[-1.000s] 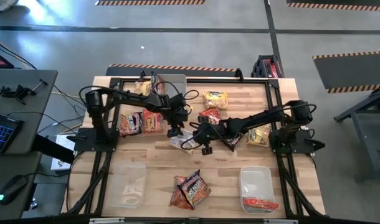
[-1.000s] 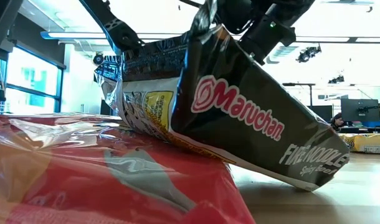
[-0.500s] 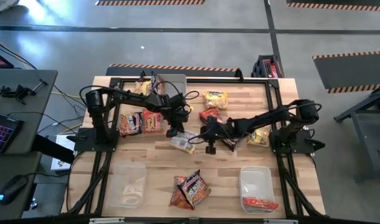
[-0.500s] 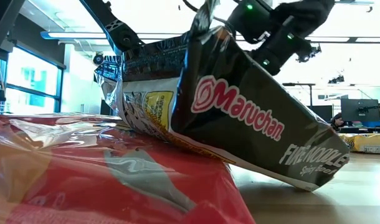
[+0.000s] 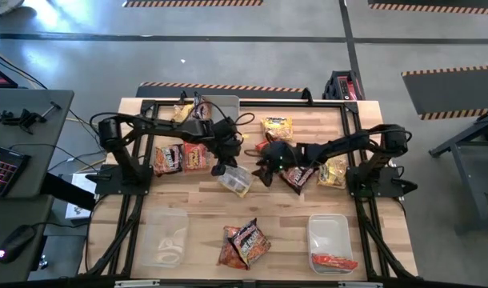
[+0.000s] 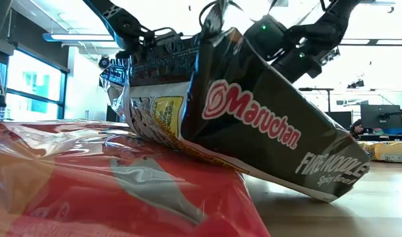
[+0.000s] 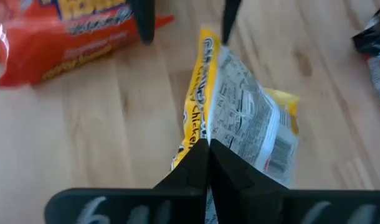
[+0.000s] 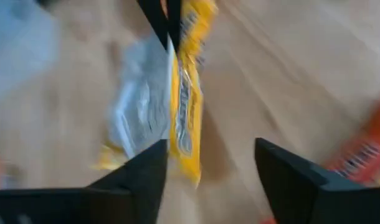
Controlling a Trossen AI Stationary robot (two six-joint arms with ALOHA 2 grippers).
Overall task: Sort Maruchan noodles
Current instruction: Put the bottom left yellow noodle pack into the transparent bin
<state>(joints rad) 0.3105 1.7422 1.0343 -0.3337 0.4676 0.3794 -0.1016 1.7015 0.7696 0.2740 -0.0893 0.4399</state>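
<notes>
Light wood table (image 5: 196, 204): clear bins (image 5: 164, 236) at near corners, dark and red-orange Maruchan noodles (image 5: 244, 242) between them; more packets beyond, mid-table and far side.

a robotics lab: concrete floor (image 5: 252, 48) with hazard tape (image 5: 452, 70), computer desk (image 5: 20, 144).

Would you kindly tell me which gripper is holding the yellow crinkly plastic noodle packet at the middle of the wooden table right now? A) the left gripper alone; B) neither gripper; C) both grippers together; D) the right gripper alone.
A: the left gripper is shut on the edge of the yellow crinkly plastic noodle packet, while the right gripper stands open just beside it.
</notes>
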